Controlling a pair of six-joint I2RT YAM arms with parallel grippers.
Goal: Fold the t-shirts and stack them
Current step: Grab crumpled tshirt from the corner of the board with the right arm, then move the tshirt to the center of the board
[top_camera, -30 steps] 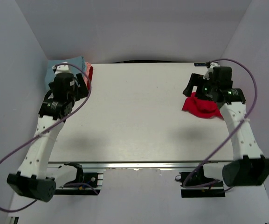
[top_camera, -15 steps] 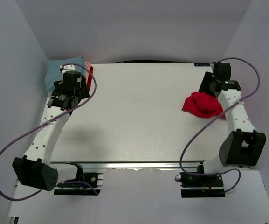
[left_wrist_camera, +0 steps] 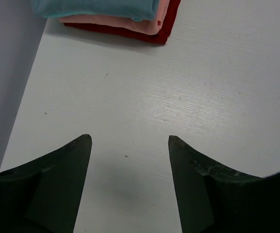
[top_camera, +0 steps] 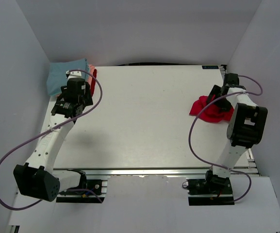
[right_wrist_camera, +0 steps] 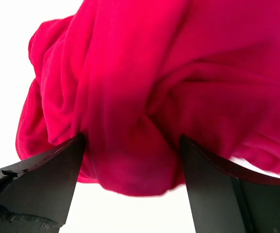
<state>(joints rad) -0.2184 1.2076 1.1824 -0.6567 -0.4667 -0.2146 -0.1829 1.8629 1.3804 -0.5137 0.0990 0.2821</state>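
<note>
A crumpled bright red t-shirt point(top_camera: 205, 110) lies at the table's right side. My right gripper point(top_camera: 216, 95) is over its middle. In the right wrist view the gripper point(right_wrist_camera: 132, 141) is open, and a fold of the red shirt point(right_wrist_camera: 154, 73) bulges between the two fingers. At the far left corner is a folded stack: light blue point(top_camera: 64, 77) on top, salmon-pink point(top_camera: 90, 73) under it, red point(top_camera: 94, 78) at the bottom. The left wrist view shows the stack's edge point(left_wrist_camera: 130, 22) at the top. My left gripper point(left_wrist_camera: 130, 141) is open and empty over bare table, just short of the stack point(top_camera: 76, 93).
The white table point(top_camera: 144, 121) is boxed in by grey walls on the left, back and right. The stack sits against the left wall point(left_wrist_camera: 4, 73). A metal rail point(top_camera: 144, 171) runs along the near edge. Purple cables loop off both arms.
My right gripper has swung down from above the shirt's far side onto its middle, the arm folding back. My left gripper has come down a little, just short of the folded stack.
</note>
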